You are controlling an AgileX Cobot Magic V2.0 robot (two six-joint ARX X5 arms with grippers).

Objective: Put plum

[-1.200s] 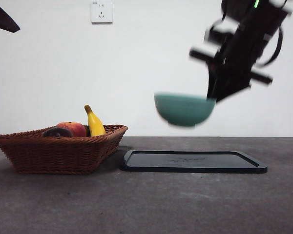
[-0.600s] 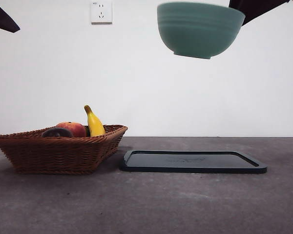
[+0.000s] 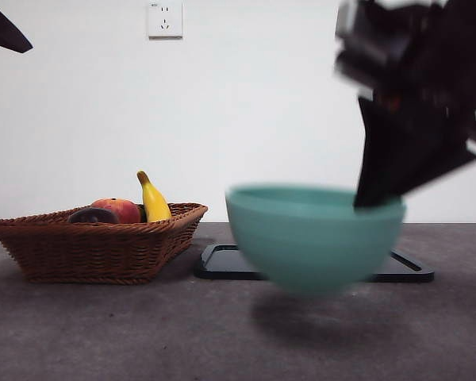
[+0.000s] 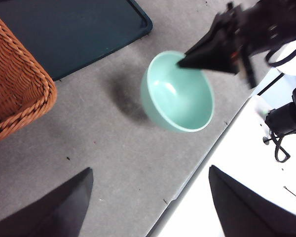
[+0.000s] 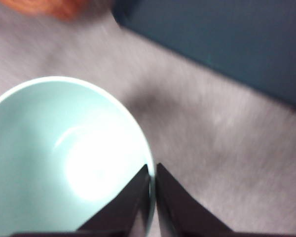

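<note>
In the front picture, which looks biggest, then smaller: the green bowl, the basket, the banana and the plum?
1. Basket and green bowl: look about alike, but the bowl is nearer the camera, so unsure.
2. Banana.
3. Plum: mostly hidden behind the basket rim, so unsure.

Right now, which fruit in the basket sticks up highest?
The yellow banana: it stands upright above the basket rim, while the red-orange fruit and dark plum sit low.

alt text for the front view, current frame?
A blurred black arm, the right pincer shut on the rim of a teal bowl, holds the bowl just above a grey table, in front of a dark tray. To the side, a wicker basket holds a dark plum, a red fruit and a banana.
</note>
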